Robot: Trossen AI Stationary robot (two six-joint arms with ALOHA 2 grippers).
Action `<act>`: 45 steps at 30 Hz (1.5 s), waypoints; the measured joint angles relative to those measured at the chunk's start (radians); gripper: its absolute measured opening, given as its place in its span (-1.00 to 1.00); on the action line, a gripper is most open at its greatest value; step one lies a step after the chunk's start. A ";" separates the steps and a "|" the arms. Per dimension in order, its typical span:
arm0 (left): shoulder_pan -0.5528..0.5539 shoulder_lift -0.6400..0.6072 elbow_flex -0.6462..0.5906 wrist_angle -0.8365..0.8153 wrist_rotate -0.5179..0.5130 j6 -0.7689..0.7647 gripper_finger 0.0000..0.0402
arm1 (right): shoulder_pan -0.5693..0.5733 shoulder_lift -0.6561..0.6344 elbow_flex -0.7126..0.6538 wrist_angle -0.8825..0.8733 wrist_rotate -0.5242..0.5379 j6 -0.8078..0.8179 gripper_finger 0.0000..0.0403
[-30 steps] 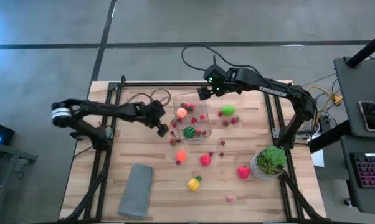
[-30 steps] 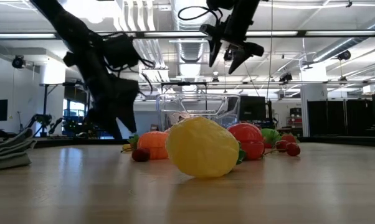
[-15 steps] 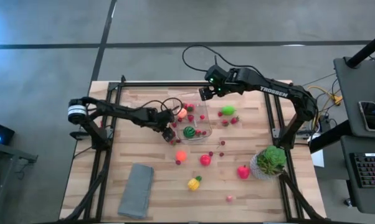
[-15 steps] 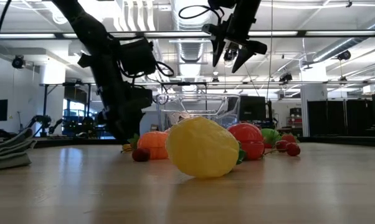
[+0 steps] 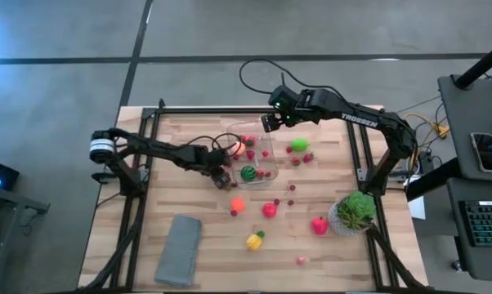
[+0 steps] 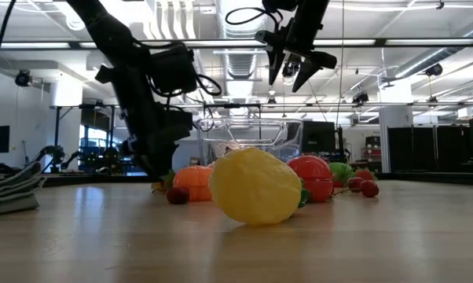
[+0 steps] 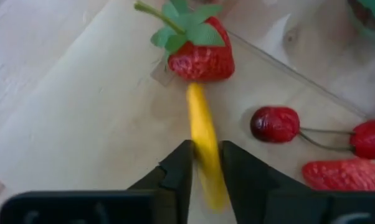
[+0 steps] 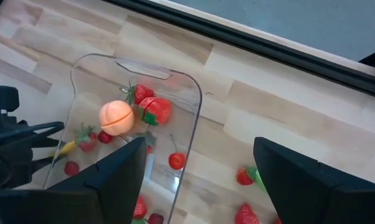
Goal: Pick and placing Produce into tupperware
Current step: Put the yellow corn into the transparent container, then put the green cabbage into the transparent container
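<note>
Left pincer (image 7: 205, 163) clamped on yellow piece (image 7: 204, 140), long axis in line with fingers; tub (image 5: 255, 160) just right. Right pincer (image 5: 268, 123) apart, above tub's far end.

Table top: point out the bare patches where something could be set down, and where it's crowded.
Bare wood lies between the grey cloth and the yellow fruit, and along the table's left edge beside the cloth. Another patch sits right of the green fruit, above the potted plant. It is crowded around the clear container, with berries scattered below it.
</note>
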 joint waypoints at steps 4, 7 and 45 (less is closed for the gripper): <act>0.000 -0.030 -0.002 -0.036 0.007 0.000 -0.83 | 0.000 0.000 0.000 0.000 0.000 -0.007 0.42; -0.001 -0.100 0.000 -0.049 0.004 0.006 -0.93 | 0.000 0.000 0.000 -0.004 -0.001 0.007 0.43; 0.030 -0.286 0.125 0.160 0.093 0.392 0.51 | -0.032 -0.089 -0.112 -0.403 -0.028 0.046 0.43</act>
